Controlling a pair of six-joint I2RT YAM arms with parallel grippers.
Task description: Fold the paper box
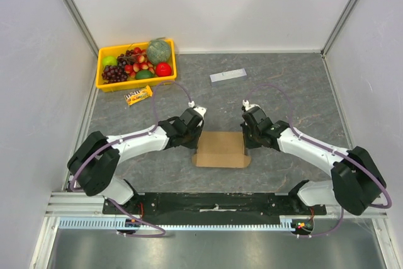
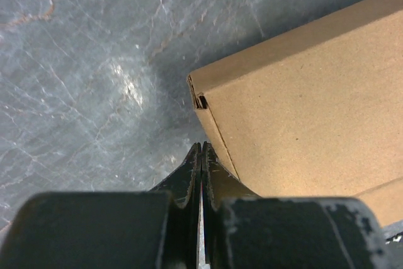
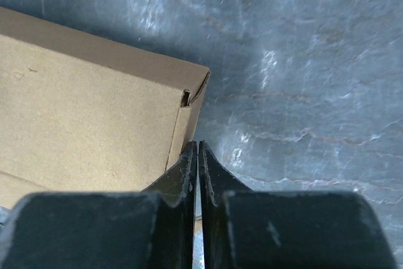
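Top external: left pincer and right pincer (both pressed together) flank the paper box, fruit tray beyond.

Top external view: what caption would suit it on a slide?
The left gripper and right gripper, both shut, flank a brown cardboard box on a grey table.

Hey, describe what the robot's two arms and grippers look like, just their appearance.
The left arm and right arm have white links between bulky black joints, with a purple cable looping along each. The left gripper and right gripper have black, tapered fingers; their housings look scuffed.
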